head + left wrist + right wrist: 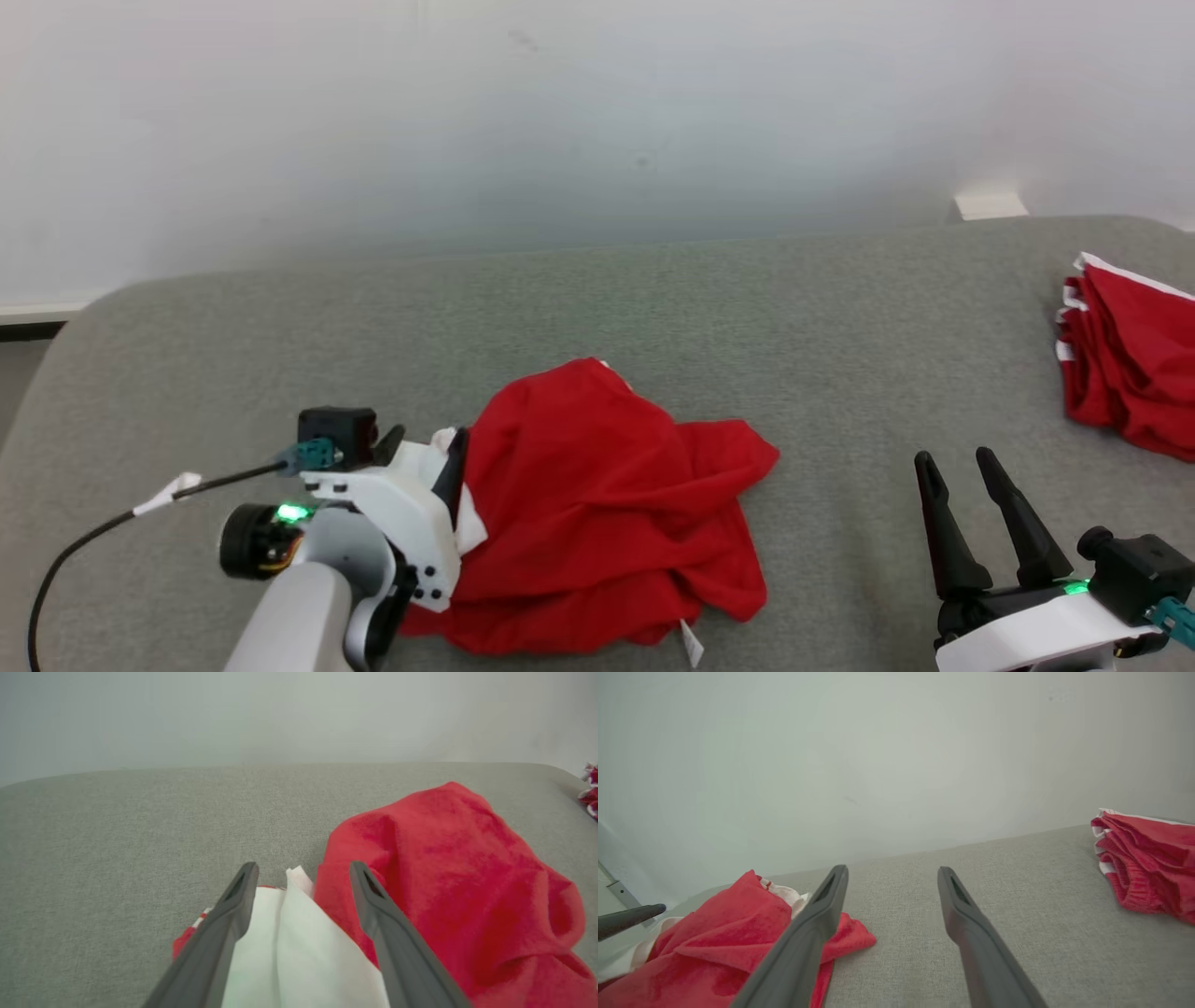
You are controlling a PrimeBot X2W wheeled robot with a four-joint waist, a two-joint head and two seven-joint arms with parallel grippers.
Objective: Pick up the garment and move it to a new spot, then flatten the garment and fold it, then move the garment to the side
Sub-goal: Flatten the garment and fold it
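Though garment [607, 504] bunched, long axis unclear, white edge [473, 530] toward left gripper [425, 439]

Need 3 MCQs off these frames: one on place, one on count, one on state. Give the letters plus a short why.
1. Where is the left end effector?
A) at the crumpled red garment, by its white-trimmed edge
B) at the surface's far right
C) against the wall

2. How many red cloth heaps lie on the grey surface?
A) one
B) two
C) four

3. The right end effector is:
A) shut on cloth
B) open, holding nothing
C) shut, empty

Answers:
1 A: white cloth shows between its fingers in the left wrist view.
2 B: the garment lies mid-surface and a second heap lies at the right.
3 B: its fingers stand apart over bare surface.
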